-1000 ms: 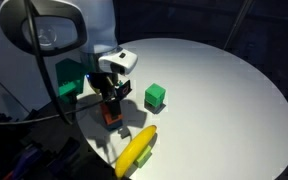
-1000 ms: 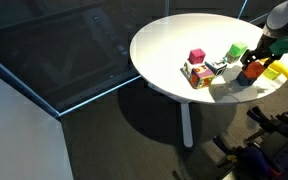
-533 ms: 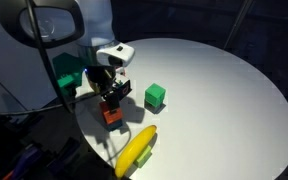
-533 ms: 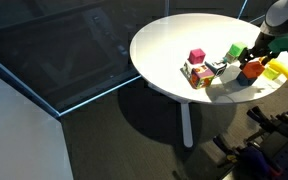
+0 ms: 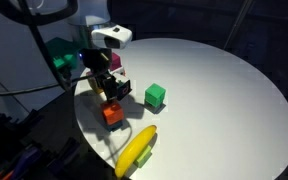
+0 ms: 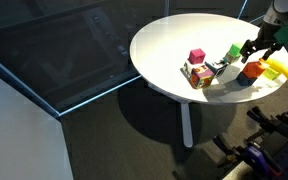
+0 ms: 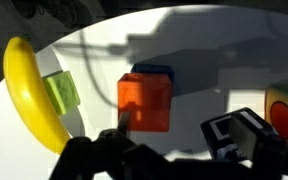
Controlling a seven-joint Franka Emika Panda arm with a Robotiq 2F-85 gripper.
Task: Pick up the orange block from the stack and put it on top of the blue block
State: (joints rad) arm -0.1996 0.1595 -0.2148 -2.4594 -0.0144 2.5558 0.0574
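The orange block [image 7: 144,102] sits squarely on the blue block [image 7: 154,71], of which only a dark blue edge shows. It also shows near the table's edge in both exterior views [image 5: 112,114] [image 6: 252,70]. My gripper [image 7: 184,162] is open and empty. It hangs above the orange block and clear of it, as both exterior views [image 5: 104,82] [image 6: 252,50] show. The stack [image 6: 199,70] holds a magenta cube [image 6: 196,56] and a black-and-white cube [image 7: 239,130], and it lies just beside the orange block.
A banana [image 5: 136,150] [image 7: 29,85] lies at the table's edge with a yellow-green block [image 7: 61,92] against it. A green cube [image 5: 155,96] stands further in on the round white table [image 5: 224,110]. A multicoloured cube [image 7: 286,110] belongs to the huddle.
My gripper was down around the orange block a second ago. It has since risen straight up, and the orange block stays behind on the blue block.
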